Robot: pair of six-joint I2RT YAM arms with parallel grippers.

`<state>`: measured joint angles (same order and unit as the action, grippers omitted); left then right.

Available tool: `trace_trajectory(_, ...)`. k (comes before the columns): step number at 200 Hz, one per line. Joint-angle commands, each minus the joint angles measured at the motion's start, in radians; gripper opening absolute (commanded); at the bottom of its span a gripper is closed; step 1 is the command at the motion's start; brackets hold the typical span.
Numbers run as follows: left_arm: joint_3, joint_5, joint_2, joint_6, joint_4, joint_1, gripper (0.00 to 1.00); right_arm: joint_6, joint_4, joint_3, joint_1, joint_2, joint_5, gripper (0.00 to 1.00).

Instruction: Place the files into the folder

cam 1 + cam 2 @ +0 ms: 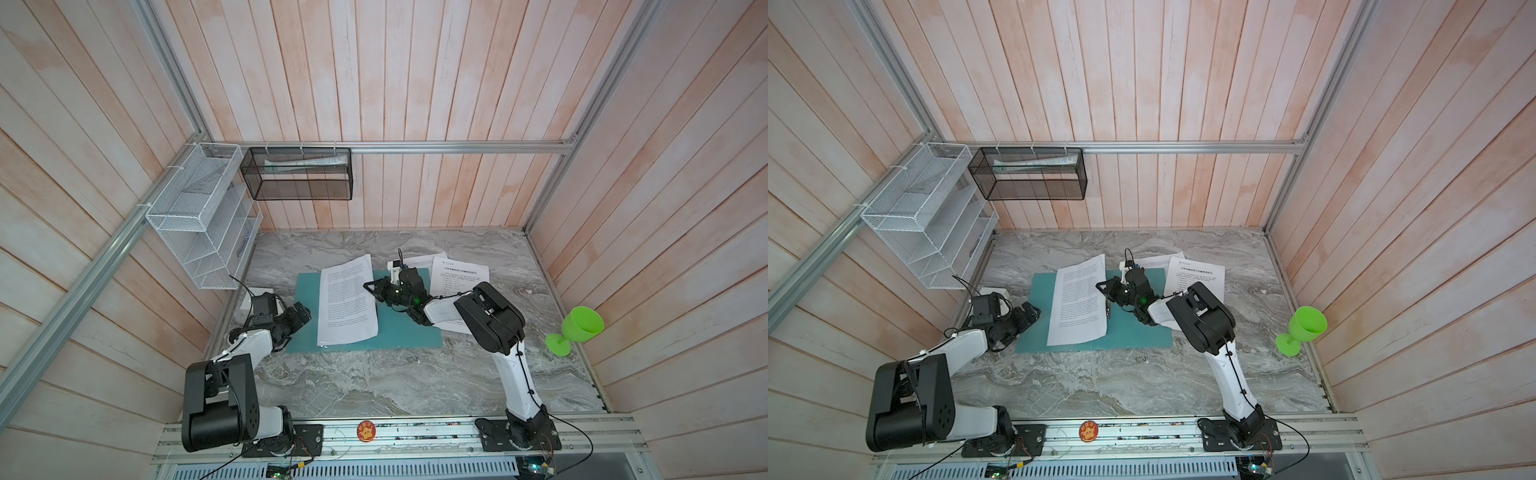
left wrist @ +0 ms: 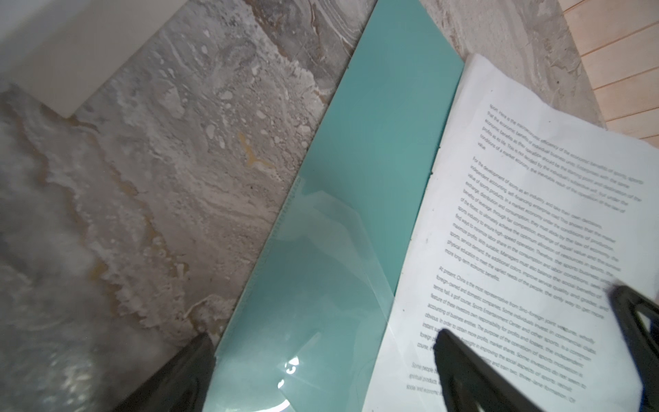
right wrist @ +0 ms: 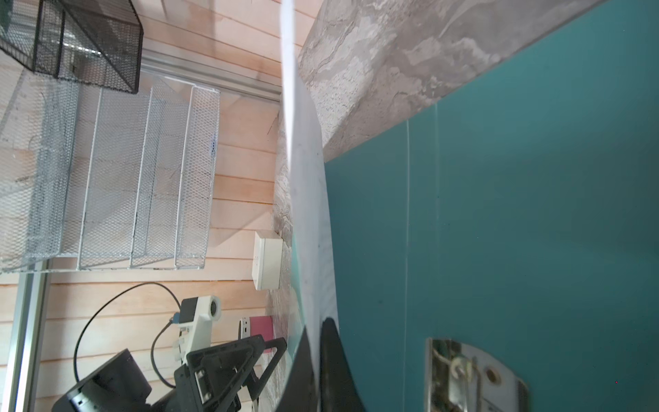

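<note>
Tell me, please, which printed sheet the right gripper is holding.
The dense-text sheet lying across the teal folder, pinched at its edge by the right gripper; the headed sheet and the sheet under it lie untouched on the table.

The cell is enclosed by walls (image 1: 415,83) of pale, pink-washed wooden planks, which are framed with aluminium rails (image 1: 457,147). A grey veined marble tabletop (image 1: 374,382) is laid across the bottom. A white wire-mesh rack (image 1: 195,216) is tied to the rail on the left, and a black mesh basket (image 1: 297,174) is hung from the one at the back. Soft, even light is cast throughout
</note>
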<state>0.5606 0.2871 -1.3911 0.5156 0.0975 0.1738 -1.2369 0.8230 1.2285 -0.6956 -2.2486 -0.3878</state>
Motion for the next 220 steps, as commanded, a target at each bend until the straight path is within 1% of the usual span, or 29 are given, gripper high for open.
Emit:
trace_trajectory(1,-0.038,0.017,-0.011,0.008,0.084,-0.009,0.98,-0.047,0.019,0.034,-0.021,-0.037,0.037,0.0)
trace_trajectory(18,-0.038,0.019,-0.012,0.008,0.083,-0.008,0.98,-0.062,0.021,0.032,-0.028,-0.043,0.045,0.0)
trace_trajectory(47,-0.039,0.017,-0.009,0.008,0.083,-0.008,0.98,-0.102,0.034,-0.007,-0.045,-0.02,0.114,0.0)
trace_trajectory(70,-0.041,0.017,-0.003,0.008,0.082,-0.008,0.98,-0.118,0.03,-0.034,-0.054,0.002,0.144,0.0)
trace_trajectory(79,-0.042,0.015,0.0,0.008,0.083,-0.008,0.98,-0.109,0.005,-0.029,-0.053,0.005,0.118,0.0)
trace_trajectory(90,-0.042,0.015,0.001,0.009,0.084,-0.009,0.98,-0.106,0.027,-0.046,-0.048,0.011,0.07,0.0)
trace_trajectory(97,-0.042,0.015,0.003,0.008,0.084,-0.008,0.98,-0.099,0.021,-0.055,-0.043,0.017,0.038,0.07)
trace_trajectory(98,-0.042,0.016,0.003,0.008,0.084,-0.008,0.98,-0.095,0.016,-0.058,-0.041,0.019,0.029,0.09)
trace_trajectory(109,-0.044,0.017,0.005,0.008,0.083,-0.008,0.98,-0.073,-0.025,-0.077,-0.031,0.042,-0.014,0.22)
trace_trajectory(121,-0.044,0.017,0.005,0.008,0.08,-0.008,0.98,-0.051,-0.047,-0.105,-0.02,0.073,-0.066,0.31)
trace_trajectory(136,-0.044,0.019,0.003,0.008,0.078,-0.01,0.98,-0.002,-0.142,-0.109,-0.007,0.109,-0.14,0.37)
trace_trajectory(147,-0.044,0.02,0.003,0.008,0.077,-0.01,0.98,0.029,-0.182,-0.123,0.0,0.136,-0.182,0.39)
trace_trajectory(166,-0.045,0.018,0.005,0.008,0.073,-0.013,0.98,0.056,-0.233,-0.15,0.007,0.169,-0.243,0.39)
trace_trajectory(190,-0.045,0.017,0.005,0.006,0.073,-0.02,0.98,0.073,-0.288,-0.176,0.011,0.176,-0.325,0.39)
trace_trajectory(220,-0.045,0.013,0.011,0.006,0.074,-0.033,0.98,0.152,-0.414,-0.172,0.01,0.197,-0.363,0.39)
